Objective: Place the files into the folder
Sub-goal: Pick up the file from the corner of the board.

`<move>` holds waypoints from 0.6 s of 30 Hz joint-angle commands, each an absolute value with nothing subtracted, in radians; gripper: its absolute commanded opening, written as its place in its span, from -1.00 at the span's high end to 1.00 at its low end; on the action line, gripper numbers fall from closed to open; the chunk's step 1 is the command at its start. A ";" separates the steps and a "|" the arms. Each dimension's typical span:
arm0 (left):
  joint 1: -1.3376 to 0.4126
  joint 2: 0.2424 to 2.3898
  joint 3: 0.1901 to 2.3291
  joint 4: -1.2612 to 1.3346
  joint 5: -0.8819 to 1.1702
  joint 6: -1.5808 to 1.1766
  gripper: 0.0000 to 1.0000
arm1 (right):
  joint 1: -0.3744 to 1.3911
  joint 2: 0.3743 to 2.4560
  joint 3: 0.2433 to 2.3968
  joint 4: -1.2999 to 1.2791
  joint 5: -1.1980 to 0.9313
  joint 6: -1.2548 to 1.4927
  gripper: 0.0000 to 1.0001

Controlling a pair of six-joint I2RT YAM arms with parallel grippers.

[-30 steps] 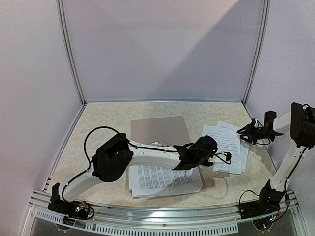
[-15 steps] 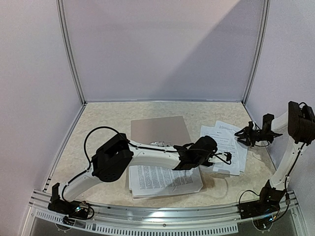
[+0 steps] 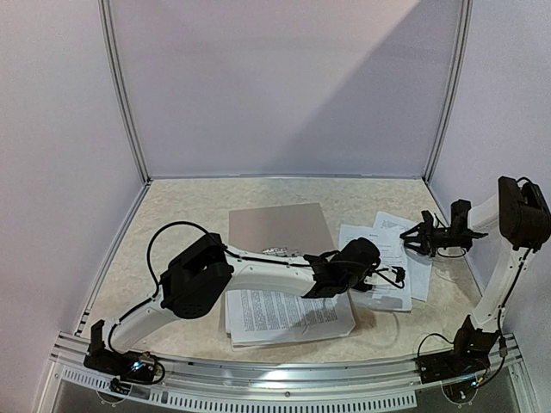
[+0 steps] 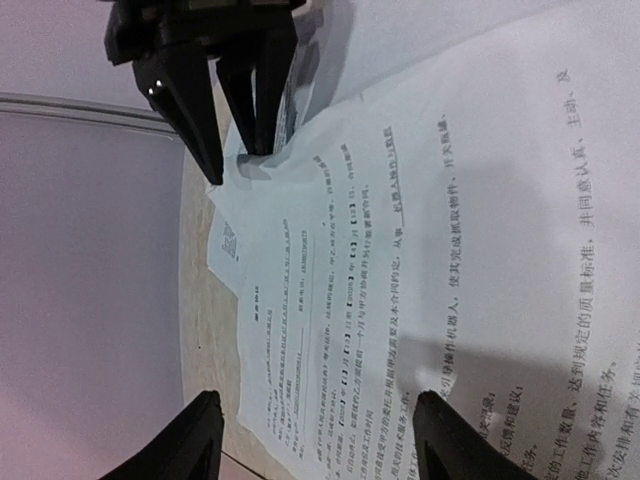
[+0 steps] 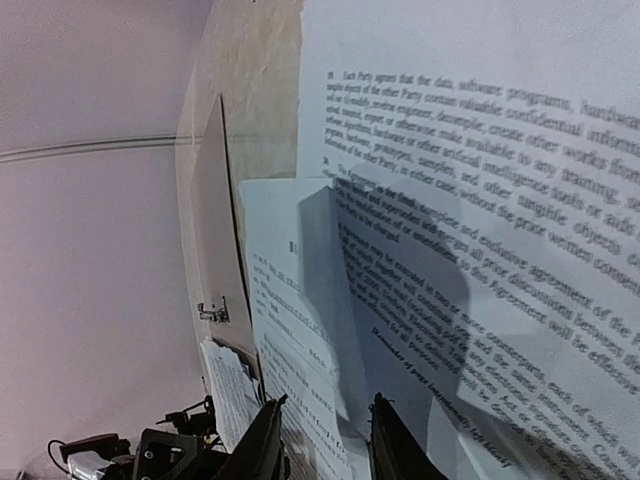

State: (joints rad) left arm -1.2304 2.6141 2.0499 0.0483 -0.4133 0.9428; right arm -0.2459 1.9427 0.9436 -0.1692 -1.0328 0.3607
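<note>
The folder (image 3: 277, 225) lies open mid-table, its tan cover toward the back; it shows edge-on in the right wrist view (image 5: 212, 220). Printed sheets (image 3: 284, 311) lie on its near half. More files (image 3: 379, 258) lie loose and overlapping to its right, and fill the wrist views (image 4: 450, 250) (image 5: 480, 150). My left gripper (image 3: 398, 277) (image 4: 325, 440) is open, low over these sheets' near edge. My right gripper (image 3: 409, 243) (image 5: 325, 440) stands on their far right part, jaws narrowly apart, with a raised fold of paper between them. It shows in the left wrist view (image 4: 230, 140).
A small metal clip (image 3: 275, 250) sits at the folder's spine. The left arm (image 3: 258, 271) stretches across the open folder. White walls with metal posts (image 3: 443, 95) close in the table's back and sides. The right arm (image 3: 508, 224) stands by the right wall.
My right gripper has moved left and the loose sheets have slid left with it, toward the left gripper and the folder. The left arm has not moved.
</note>
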 commanded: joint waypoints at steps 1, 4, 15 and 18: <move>-1.250 2.649 2.038 0.067 -0.420 0.948 -0.34 | -0.207 1.945 0.970 -0.169 -1.068 0.327 0.43; -1.250 2.651 2.037 0.067 -0.422 0.949 -0.34 | -0.194 1.956 0.972 -0.181 -1.029 0.318 0.48; -1.248 2.628 2.033 0.049 -0.387 0.948 -0.34 | -0.178 1.858 1.021 -0.259 -0.975 0.298 1.00; -1.247 2.571 2.108 -0.101 -0.355 0.945 -0.39 | -0.155 1.753 1.098 -0.364 -0.883 0.269 1.00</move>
State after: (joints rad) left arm -1.2308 2.6225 2.0487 0.0341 -0.4023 0.9466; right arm -0.1837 1.9060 0.9936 -0.2562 -0.9852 0.3115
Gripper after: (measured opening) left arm 0.682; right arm 0.005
